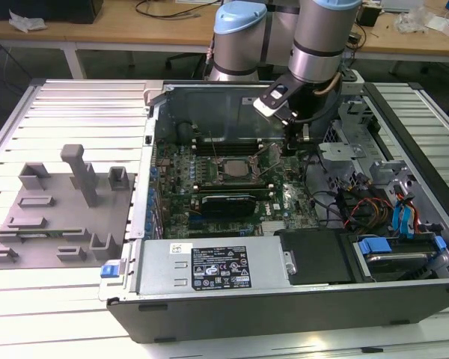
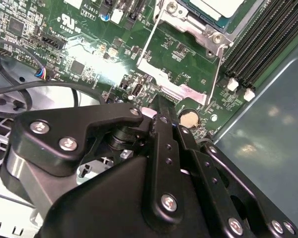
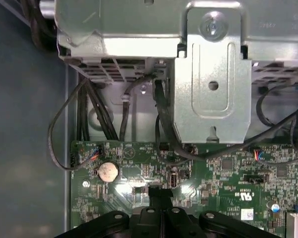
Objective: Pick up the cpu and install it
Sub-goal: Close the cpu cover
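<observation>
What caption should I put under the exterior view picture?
A robot arm holds its gripper over the green circuit board inside an open computer case.

A: Finish on the arm (image 1: 318, 34)?
B: Silver-grey tube segments with black seam rings. Pale blue joint cap (image 1: 239, 19) on the rear housing.
A: Wrist end?
B: Small white box (image 1: 272, 99) with a dark face, sitting on black mounting hardware.
A: And the gripper (image 2: 156, 105)?
B: Matte black throughout. Thick rounded link plates, stacked in layers. Bright silver screws (image 2: 169, 202) at the pivots, rows of small holes along the finger bars.
</observation>
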Controlling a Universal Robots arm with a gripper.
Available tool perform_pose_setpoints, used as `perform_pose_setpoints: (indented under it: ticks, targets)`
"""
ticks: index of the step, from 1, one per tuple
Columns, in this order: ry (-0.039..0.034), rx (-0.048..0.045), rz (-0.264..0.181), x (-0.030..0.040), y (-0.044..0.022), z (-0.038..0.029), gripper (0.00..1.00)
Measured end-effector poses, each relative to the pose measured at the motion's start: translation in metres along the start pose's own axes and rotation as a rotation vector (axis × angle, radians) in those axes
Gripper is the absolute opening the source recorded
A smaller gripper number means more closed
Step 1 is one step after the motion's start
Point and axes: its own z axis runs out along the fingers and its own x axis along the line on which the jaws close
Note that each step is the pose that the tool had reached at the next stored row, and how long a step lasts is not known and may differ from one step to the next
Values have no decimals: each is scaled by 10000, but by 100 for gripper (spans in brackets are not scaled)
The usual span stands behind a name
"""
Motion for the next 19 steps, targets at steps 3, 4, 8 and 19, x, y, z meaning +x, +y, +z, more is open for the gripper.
perform_pose_setpoints:
  ticks: [3, 4, 8, 19]
  targets:
    - [1, 33, -1, 0, 0, 0, 11]
    - [1, 47, -2, 0, 0, 0, 11]
    - [1, 82, -1, -1, -4, 0, 11]
    - [2, 80, -2, 14, -137, -1, 11]
